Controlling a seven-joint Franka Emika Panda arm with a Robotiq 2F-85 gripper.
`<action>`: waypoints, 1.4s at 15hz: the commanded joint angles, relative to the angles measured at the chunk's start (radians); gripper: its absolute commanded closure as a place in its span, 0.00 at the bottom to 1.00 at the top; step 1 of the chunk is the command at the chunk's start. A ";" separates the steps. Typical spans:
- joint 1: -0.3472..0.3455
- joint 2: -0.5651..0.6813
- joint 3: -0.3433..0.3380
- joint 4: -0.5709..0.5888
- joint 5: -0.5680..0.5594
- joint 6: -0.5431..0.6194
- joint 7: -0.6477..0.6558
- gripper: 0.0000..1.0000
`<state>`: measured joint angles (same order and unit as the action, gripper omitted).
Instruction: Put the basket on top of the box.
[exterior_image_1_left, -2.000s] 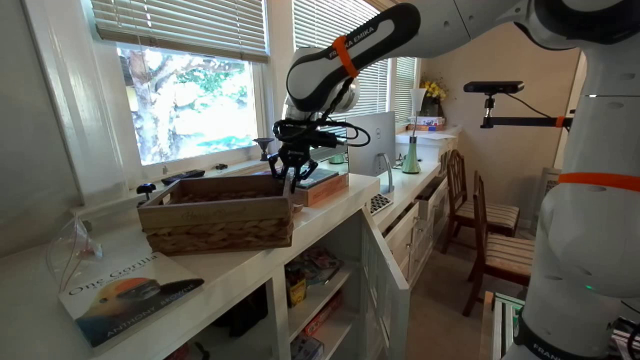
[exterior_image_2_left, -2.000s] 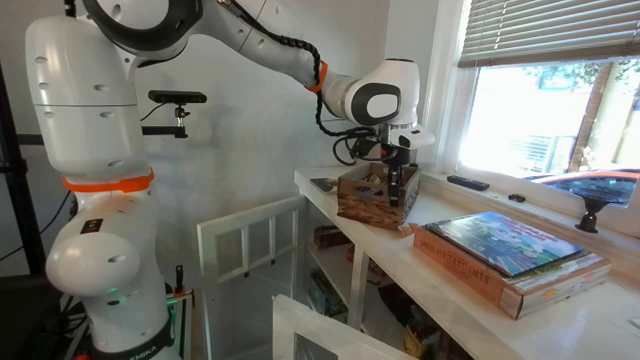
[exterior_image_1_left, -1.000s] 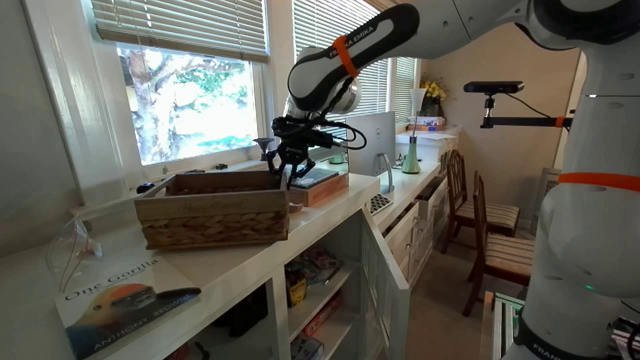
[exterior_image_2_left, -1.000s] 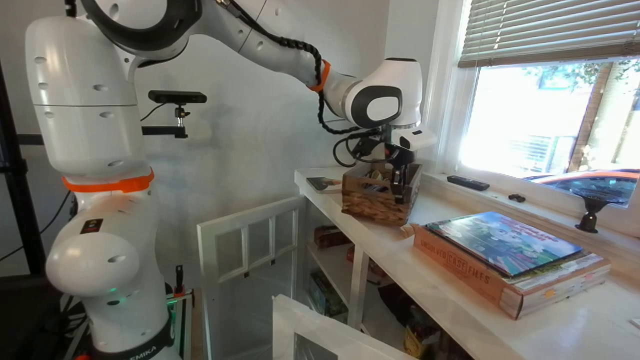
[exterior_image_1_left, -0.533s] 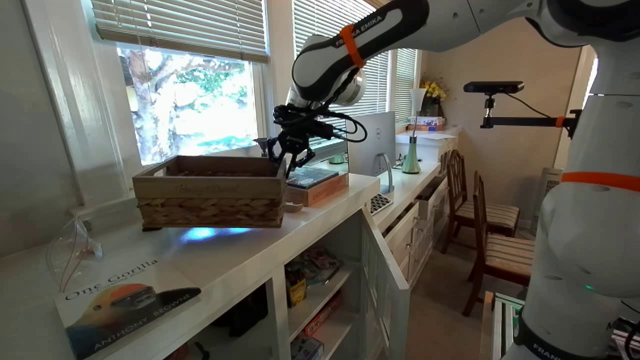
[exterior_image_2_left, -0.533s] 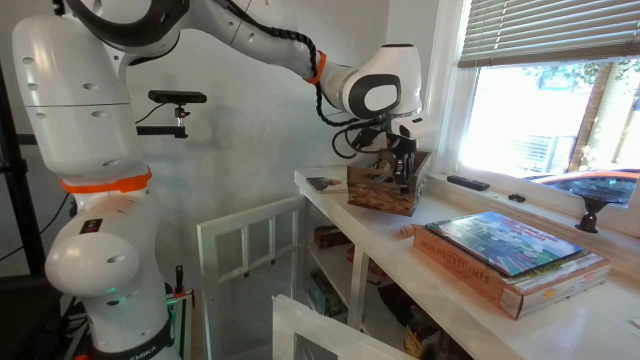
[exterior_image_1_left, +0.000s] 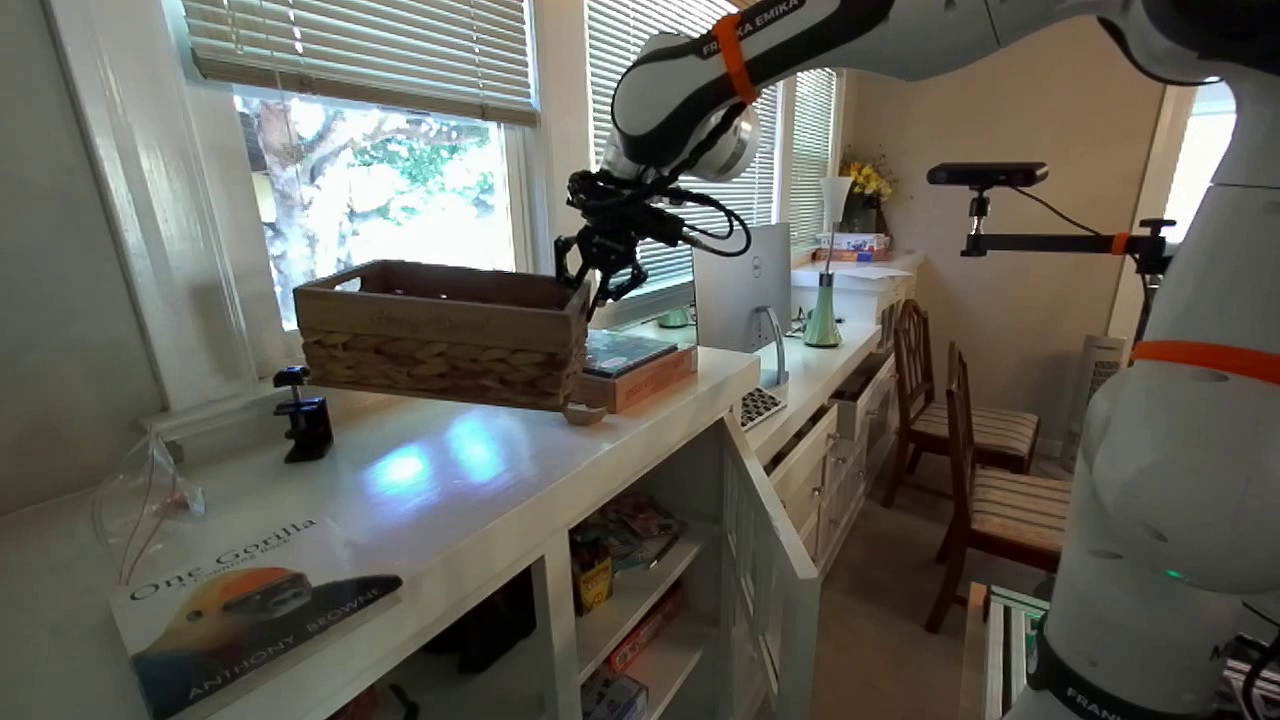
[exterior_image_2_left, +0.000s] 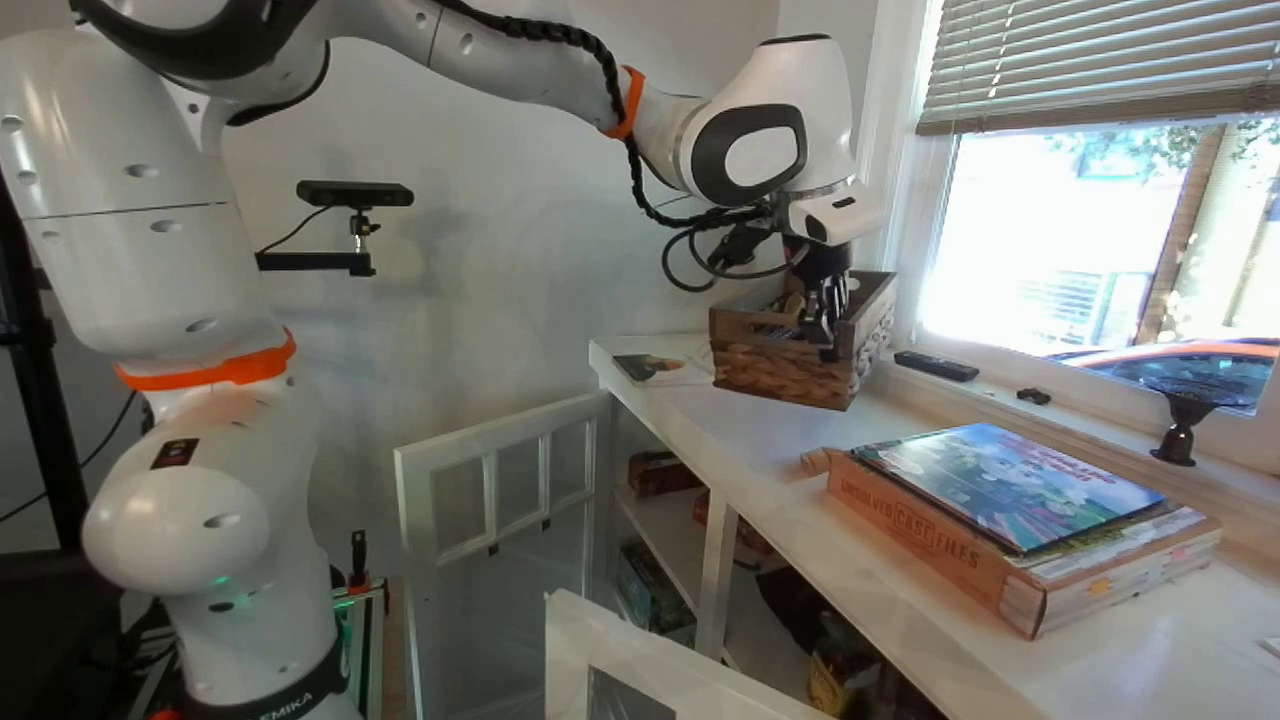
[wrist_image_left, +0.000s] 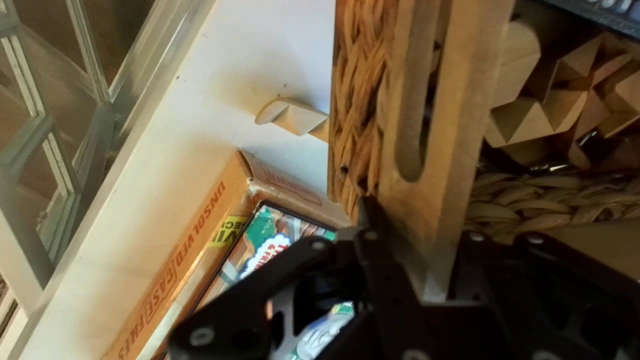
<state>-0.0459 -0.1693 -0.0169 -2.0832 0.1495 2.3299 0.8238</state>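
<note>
Wicker basket (exterior_image_1_left: 440, 360): one; in an exterior view it hangs clear of the white surface (exterior_image_1_left: 450, 510), open side up.
Arm (exterior_image_1_left: 680, 95): one, stretched across from the right of that view, forearm slanting down, its end bent steeply to the basket's short end; "EMIKA" reads beside an orange band (exterior_image_1_left: 733, 58).
Book (exterior_image_1_left: 260, 610): one, flat on the surface, its cover printed "One Gorilla" and "ANTHONY BROWNE".
Clamp (exterior_image_1_left: 308, 430): one, black, upright on the surface.
Chairs (exterior_image_1_left: 1010, 505): two, with striped seats.
Box (exterior_image_2_left: 925, 530): one; in an exterior view it rests on the surface, apart from the raised basket, its side lettered "UNSOLVED CASE FILES".
Flat picture item (exterior_image_2_left: 1010, 480): one, blue-topped, lying on the box.
Cabinet doors (exterior_image_2_left: 650, 665): two, standing open.
Remote (exterior_image_2_left: 936, 366): one, on the windowsill (exterior_image_2_left: 1090, 418).
Fingers (wrist_image_left: 377, 265): two; in the wrist view they pinch the basket's wooden end rim, one inside, one outside, just beside the handle slot.
Wooden pieces (wrist_image_left: 560, 105): several, angular, inside the basket, overlapping too much to count.
Yellow label (wrist_image_left: 229, 231): one, on the box, its letters partly covered.
</note>
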 joint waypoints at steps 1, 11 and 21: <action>-0.024 -0.059 -0.012 -0.021 0.046 0.006 0.041 0.96; -0.089 -0.150 -0.040 -0.083 0.041 -0.010 0.139 0.96; -0.158 -0.158 -0.047 -0.110 0.001 -0.005 0.238 0.96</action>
<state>-0.1910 -0.2962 -0.0625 -2.1898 0.1507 2.3135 1.0124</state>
